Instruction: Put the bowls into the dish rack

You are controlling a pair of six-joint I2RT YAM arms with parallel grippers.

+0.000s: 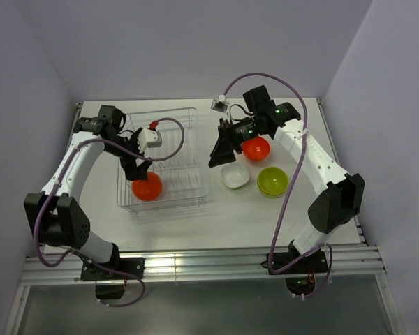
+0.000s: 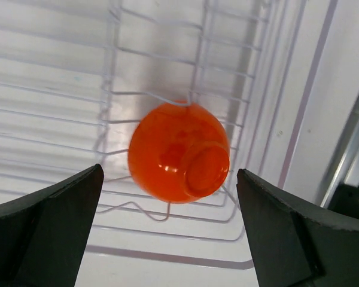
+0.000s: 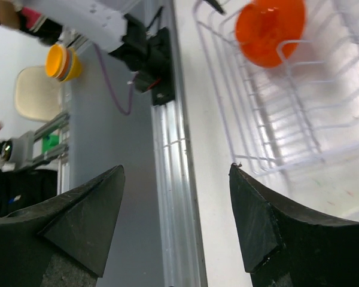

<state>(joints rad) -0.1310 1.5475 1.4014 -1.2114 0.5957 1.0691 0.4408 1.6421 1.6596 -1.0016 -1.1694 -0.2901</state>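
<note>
An orange-red bowl [image 1: 147, 187] lies tipped in the near-left part of the wire dish rack [image 1: 174, 167]. In the left wrist view its base faces me [image 2: 178, 153], resting on the rack wires [image 2: 155, 57]. My left gripper [image 1: 140, 169] [image 2: 169, 179] hovers just above it, open, touching nothing. My right gripper [image 1: 217, 158] [image 3: 176, 176] hangs open and empty between the rack and the loose bowls. On the table to the right sit another orange-red bowl [image 1: 257, 147], a white bowl [image 1: 235, 175] and a lime green bowl [image 1: 272, 181]. The right wrist view shows the racked bowl [image 3: 269, 30] inside the rack [image 3: 287, 119].
The table's metal front rail [image 3: 170, 179] runs under my right gripper's view. Purple cables loop over both arms. Grey walls close the table at the back and sides.
</note>
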